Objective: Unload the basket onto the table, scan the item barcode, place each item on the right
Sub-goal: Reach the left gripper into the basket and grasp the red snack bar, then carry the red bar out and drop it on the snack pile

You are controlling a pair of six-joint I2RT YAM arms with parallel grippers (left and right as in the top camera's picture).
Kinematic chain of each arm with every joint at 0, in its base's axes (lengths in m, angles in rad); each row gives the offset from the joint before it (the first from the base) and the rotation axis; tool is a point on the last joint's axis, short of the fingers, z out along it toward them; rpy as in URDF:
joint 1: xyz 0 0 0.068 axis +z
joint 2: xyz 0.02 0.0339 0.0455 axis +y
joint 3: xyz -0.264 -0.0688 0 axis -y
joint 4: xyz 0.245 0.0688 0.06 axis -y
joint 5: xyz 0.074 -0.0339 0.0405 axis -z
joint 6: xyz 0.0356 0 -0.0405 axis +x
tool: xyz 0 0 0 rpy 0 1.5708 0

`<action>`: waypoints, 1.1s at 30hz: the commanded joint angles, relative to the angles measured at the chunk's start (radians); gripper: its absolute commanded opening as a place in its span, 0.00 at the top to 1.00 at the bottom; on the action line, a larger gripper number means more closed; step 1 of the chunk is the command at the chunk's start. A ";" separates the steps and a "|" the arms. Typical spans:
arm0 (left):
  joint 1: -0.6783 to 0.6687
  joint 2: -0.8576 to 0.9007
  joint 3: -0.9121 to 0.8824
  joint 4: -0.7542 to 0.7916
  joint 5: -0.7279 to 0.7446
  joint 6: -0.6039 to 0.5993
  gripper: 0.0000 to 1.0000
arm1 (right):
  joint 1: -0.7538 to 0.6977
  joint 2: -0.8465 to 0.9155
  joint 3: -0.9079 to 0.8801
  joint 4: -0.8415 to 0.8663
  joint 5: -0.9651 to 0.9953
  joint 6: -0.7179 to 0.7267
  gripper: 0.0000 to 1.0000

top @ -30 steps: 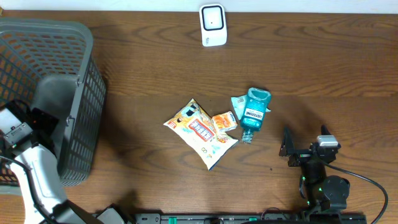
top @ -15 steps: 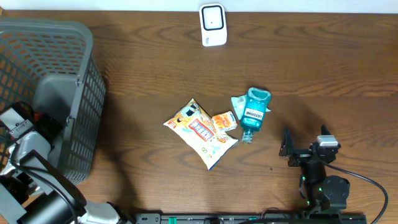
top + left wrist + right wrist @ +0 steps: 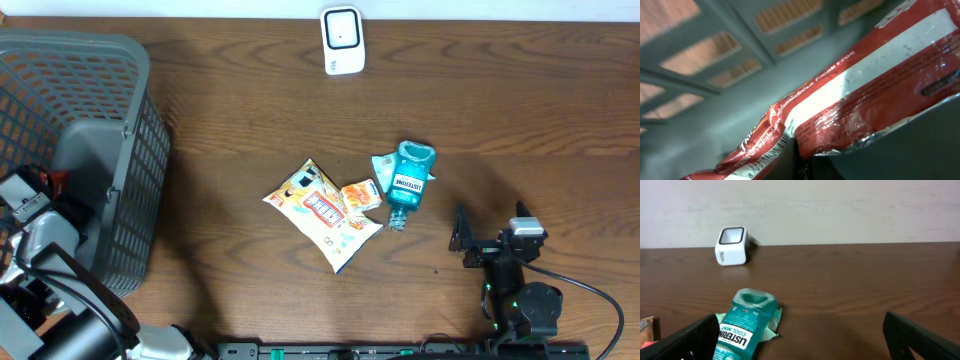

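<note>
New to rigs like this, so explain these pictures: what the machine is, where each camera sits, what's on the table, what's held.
Two robot arms with two-finger grippers work at a wooden table. One camera looks down from above; one rides each wrist. On the table lie a white scanner, a snack bag, an orange packet and a teal mouthwash bottle; a grey basket stands at the left. The left gripper, inside the basket, is shut on a red packet, filling its wrist view. The right gripper is open, holding nothing.
</note>
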 commanded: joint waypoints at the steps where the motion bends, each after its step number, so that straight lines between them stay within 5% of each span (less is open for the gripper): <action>1: -0.002 -0.095 0.010 -0.034 0.122 -0.048 0.93 | -0.005 -0.002 -0.002 -0.004 0.001 -0.002 0.01; 5: -0.002 -0.335 0.021 -0.035 0.171 -0.192 0.93 | -0.005 -0.002 -0.002 -0.004 0.001 -0.002 0.01; 11: -0.012 -0.726 0.021 0.102 0.516 -0.589 0.93 | -0.005 -0.002 -0.002 -0.004 0.001 -0.002 0.01; 15: -0.104 -0.836 0.021 0.261 0.711 -0.695 0.93 | -0.005 -0.002 -0.002 -0.004 0.001 -0.002 0.01; 19: -0.335 -0.905 0.021 0.313 0.758 -0.689 0.93 | -0.005 -0.002 -0.002 -0.004 0.001 -0.002 0.01; 24: -0.746 -0.861 0.021 0.264 0.760 -0.471 0.93 | -0.005 -0.002 -0.002 -0.004 0.001 -0.002 0.01; 28: -1.100 -0.665 0.021 0.133 0.610 -0.246 0.93 | -0.005 -0.002 -0.002 -0.004 0.001 -0.002 0.01; 33: -1.293 -0.417 0.021 0.083 0.457 -0.175 0.93 | -0.005 0.000 -0.002 -0.004 0.001 -0.002 0.01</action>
